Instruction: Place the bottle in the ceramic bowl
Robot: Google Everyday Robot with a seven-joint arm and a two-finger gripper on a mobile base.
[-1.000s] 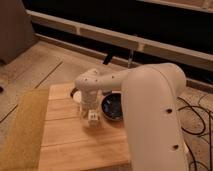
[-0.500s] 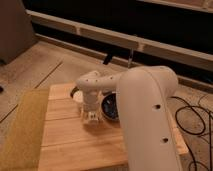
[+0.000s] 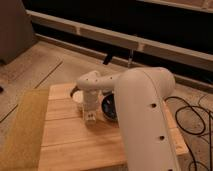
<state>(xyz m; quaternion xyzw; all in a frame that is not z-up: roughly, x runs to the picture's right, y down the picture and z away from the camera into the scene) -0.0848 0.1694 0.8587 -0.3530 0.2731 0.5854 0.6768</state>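
Note:
The ceramic bowl (image 3: 109,108), glossy black, sits on the wooden table (image 3: 70,142) near its middle, with its right half covered by my white arm (image 3: 142,115). My gripper (image 3: 90,119) points down, just left of the bowl's rim and low over the table top. A small whitish shape at the gripper's tip blends with the gripper, so I cannot tell if it is the bottle. No bottle shows anywhere else on the table.
A pale round object (image 3: 77,94) peeks out behind my wrist at the table's back left. A yellow-brown mat (image 3: 22,130) lies along the table's left side. Black cables (image 3: 192,117) lie on the floor to the right. A low wall runs behind.
My upper arm has shifted slightly left and covers more of the bowl. The gripper has moved down a little and closed further beside the bowl's left rim.

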